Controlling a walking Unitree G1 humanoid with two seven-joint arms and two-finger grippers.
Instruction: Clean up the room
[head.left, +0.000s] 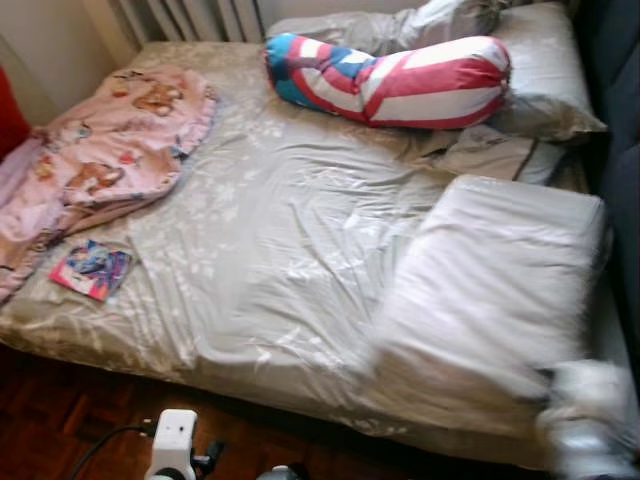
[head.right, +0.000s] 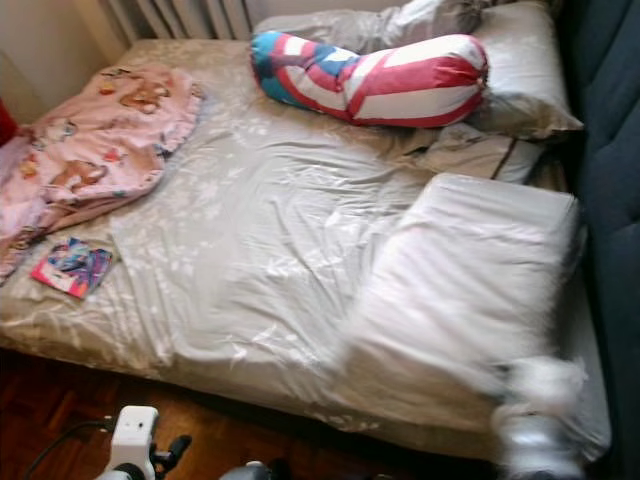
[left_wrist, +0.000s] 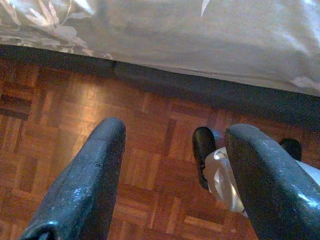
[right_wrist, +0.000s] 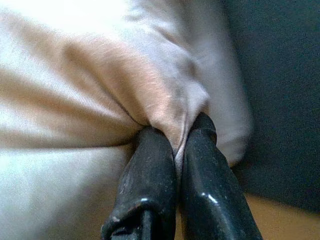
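Pale pillow (head.left: 490, 290) sits at the bed's (head.left: 250, 300) near right corner, our right gripper (right_wrist: 181, 150) pinching its cover; left gripper (left_wrist: 170, 175) hangs spread over the floor. Next, probably carry it toward the headboard pillows.

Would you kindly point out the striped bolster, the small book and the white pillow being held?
Striped bolster (head.left: 400, 82), left eye view, on its red-and-white middle.
Small book (head.left: 91, 270), left eye view, on its cover.
White pillow (head.right: 470, 270), right eye view, on its upper face; right tool (right_wrist: 177, 145) pinches its corner.
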